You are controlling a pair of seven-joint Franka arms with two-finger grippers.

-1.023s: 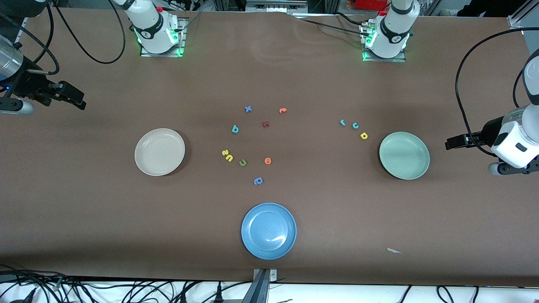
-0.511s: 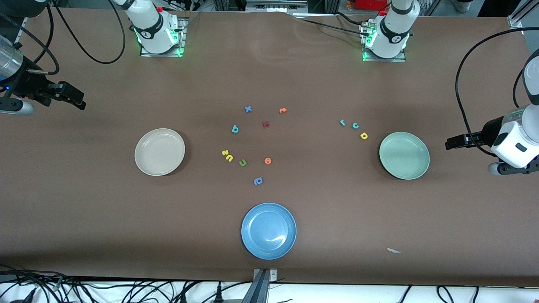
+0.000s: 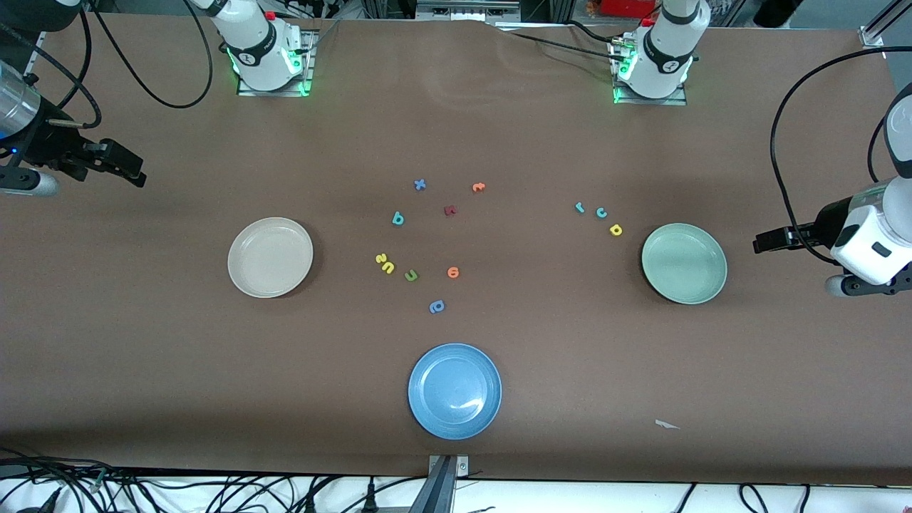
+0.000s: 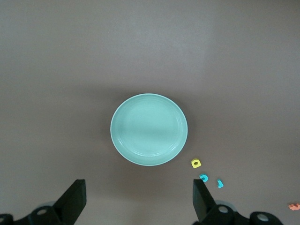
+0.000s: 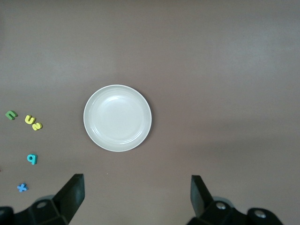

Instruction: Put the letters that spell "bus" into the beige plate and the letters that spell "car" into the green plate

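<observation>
The yellow "u" (image 3: 387, 268) and "s" (image 3: 380, 258) touch at frame centre, beside an olive "u" (image 3: 411, 275), so a pinch risks taking the wrong letter. The "car" letters (image 3: 601, 212) lie by the green plate (image 3: 684, 292); the beige plate (image 3: 270, 285) sits mid-left. The left gripper (image 4: 137, 201) and right gripper (image 5: 136, 199) gape wide, empty, at the frame's edges.

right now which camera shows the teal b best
The right wrist view: the teal b is larger there, alone on bare table beside the beige plate. The front view shows it only as a tiny shape among the middle letters. The left wrist view does not show it at all.
</observation>
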